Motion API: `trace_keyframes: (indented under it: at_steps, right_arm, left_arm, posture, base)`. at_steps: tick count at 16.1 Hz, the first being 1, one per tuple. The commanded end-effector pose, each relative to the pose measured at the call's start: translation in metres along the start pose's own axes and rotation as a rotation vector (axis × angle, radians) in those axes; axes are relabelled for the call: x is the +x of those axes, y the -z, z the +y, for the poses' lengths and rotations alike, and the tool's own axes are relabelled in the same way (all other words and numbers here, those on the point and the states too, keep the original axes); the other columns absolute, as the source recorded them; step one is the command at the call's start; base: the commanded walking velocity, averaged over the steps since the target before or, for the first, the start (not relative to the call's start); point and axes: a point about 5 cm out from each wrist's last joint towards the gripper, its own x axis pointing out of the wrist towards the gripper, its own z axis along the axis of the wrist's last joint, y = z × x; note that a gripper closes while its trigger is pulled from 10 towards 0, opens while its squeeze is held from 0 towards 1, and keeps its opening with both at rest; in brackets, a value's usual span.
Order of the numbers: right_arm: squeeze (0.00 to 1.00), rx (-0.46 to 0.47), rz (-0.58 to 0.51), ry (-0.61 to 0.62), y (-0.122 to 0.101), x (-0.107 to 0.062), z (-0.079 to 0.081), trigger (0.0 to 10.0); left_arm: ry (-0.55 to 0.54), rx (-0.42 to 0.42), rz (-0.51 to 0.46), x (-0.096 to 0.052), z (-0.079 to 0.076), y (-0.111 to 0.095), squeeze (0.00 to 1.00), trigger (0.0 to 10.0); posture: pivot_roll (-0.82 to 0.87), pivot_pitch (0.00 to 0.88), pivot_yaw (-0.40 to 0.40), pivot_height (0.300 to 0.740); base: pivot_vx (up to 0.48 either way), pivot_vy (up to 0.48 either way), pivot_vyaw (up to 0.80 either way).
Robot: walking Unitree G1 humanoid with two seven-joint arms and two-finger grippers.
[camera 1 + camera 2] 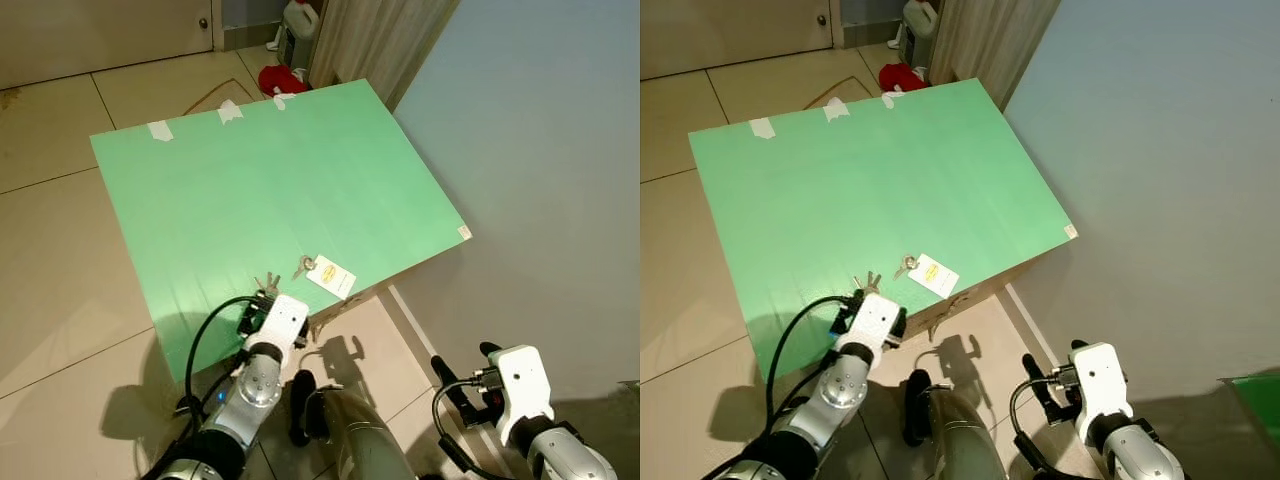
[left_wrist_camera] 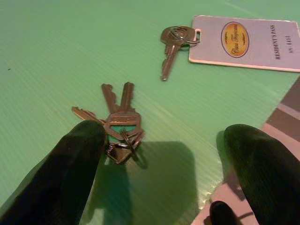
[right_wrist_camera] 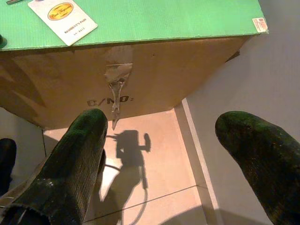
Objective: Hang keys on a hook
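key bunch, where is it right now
The key bunch lies flat on the green board near its front edge, just ahead of the open left gripper, with the single tagged key beside it toward the robot's right.

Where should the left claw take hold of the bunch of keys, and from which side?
Grip the bunch of keys at the ring end, where the heads stack thickest, coming down from above. It lies flat on the green sheet, blades fanned away from the open left claw.
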Motion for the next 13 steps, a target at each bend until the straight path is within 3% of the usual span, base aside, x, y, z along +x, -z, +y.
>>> trace_keyframes:
  at_steps: [1,10,11,12,13]
  right_arm:
    - [0.00,-0.006,0.042,0.013,0.007,-0.006,-0.005,10.0]
    - [0.00,-0.011,0.050,-0.001,0.009,-0.002,-0.005,10.0]
    - [0.00,-0.011,0.050,0.000,0.009,-0.003,-0.005,10.0]
    - [0.00,-0.011,0.050,0.000,0.009,-0.003,-0.005,10.0]
    - [0.00,-0.010,0.050,0.000,0.009,-0.003,-0.005,10.0]
  left_arm:
    - [0.015,-0.004,0.008,-0.006,-0.013,0.003,0.00,10.0]
    - [-0.003,-0.008,0.036,-0.015,-0.024,0.010,0.00,10.0]
    - [-0.008,-0.015,0.041,-0.015,-0.023,0.010,0.00,9.0]
    - [-0.015,-0.018,0.047,-0.015,-0.023,0.011,0.00,7.1]
    - [-0.019,-0.019,0.054,-0.014,-0.021,0.012,0.00,6.5]
  posture:
    - [-0.20,0.335,-0.276,0.740]
    - [-0.19,0.339,-0.285,0.740]
    - [-0.19,0.339,-0.285,0.740]
    - [-0.19,0.339,-0.285,0.740]
    - [-0.20,0.339,-0.284,0.740]
  base:
    - [0.000,0.000,0.00]
    - [0.000,0.000,0.00]
    - [0.000,0.000,0.00]
    - [0.000,0.000,0.00]
    - [0.000,0.000,0.00]
